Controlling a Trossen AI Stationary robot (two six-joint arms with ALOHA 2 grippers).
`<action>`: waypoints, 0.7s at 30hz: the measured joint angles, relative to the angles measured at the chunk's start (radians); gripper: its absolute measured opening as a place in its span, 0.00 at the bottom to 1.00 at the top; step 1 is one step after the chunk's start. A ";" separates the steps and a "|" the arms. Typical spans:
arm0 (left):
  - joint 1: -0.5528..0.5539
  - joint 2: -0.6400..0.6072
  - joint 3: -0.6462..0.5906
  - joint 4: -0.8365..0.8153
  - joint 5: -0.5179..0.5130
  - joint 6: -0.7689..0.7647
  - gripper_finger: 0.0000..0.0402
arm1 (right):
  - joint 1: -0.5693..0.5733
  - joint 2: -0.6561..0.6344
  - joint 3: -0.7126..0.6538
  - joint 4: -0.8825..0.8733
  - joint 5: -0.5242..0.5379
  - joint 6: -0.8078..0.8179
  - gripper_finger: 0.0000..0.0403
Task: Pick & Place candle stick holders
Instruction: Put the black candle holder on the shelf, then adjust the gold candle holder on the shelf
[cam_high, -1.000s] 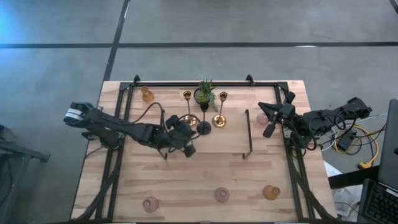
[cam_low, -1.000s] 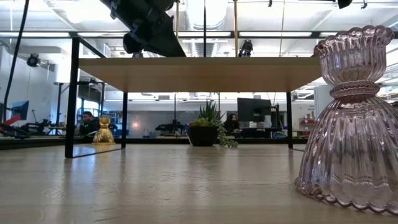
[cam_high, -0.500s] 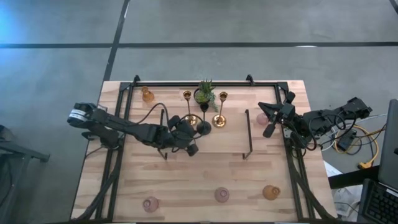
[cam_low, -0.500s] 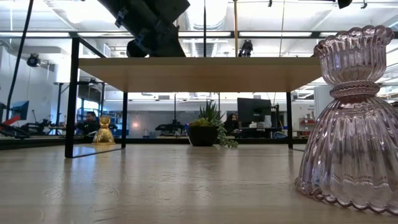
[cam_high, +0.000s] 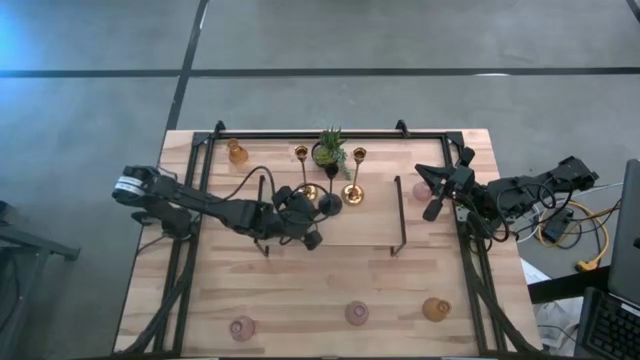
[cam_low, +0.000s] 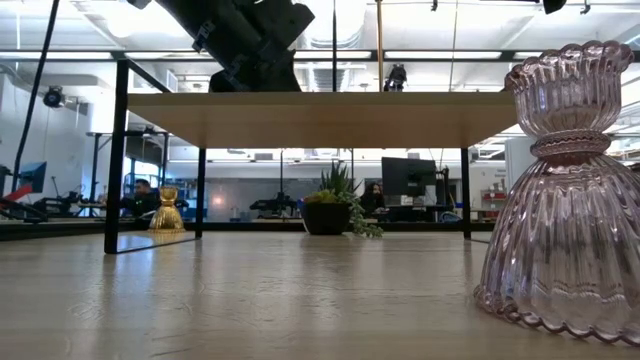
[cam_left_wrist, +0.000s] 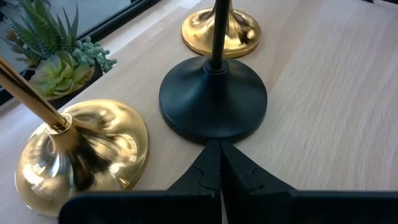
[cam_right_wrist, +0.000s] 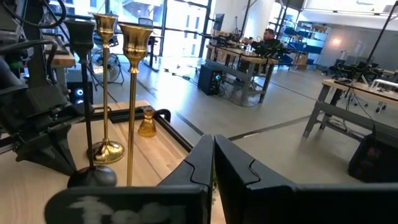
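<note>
Since the left gripper (cam_high: 311, 238) sat with its fingers pressed together and holding nothing, its tips pointing at the round base of the slim tall black candle stick holder (cam_left_wrist: 213, 98), that holder lay dead ahead of it and just beside the tips. Whether they touched the base rim I couldn't tell. Holder's long axis was vertical: thin black stem rising from a wide, matte, domed foot, standing upright on the raised wooden shelf (cam_high: 370, 225) near the far edge of the counter (cam_high: 300, 300).

Two slim tall gold candle stick holders flanked it, one (cam_left_wrist: 79, 155) close to the black base, the other (cam_left_wrist: 221, 30) just beyond it, both with shiny flared feet. Small green potted plant (cam_high: 329, 150) stood behind them.

Left arm was clearly the nearer one. Right gripper (cam_high: 432, 208) hung near the counter's right edge, well apart from the trio, fingers together, empty.

Squat glass holders sat elsewhere: a pink one (cam_high: 357, 313) along the near edge, an amber one (cam_high: 237, 152) at the far left.

My read: gripper would need to open and come in level at the stem, not the foot; tight spacing to the gold one risks a knock.
</note>
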 joint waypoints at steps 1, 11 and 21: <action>0.000 0.000 0.000 0.000 0.001 0.000 0.00 | 0.000 0.000 0.000 0.000 0.000 0.000 0.02; -0.008 -0.039 0.016 -0.088 0.057 -0.014 0.00 | 0.000 0.000 0.000 0.000 0.000 0.000 0.02; -0.060 -0.145 0.107 -0.329 0.006 0.024 0.00 | 0.000 0.000 0.000 -0.005 -0.032 0.037 0.02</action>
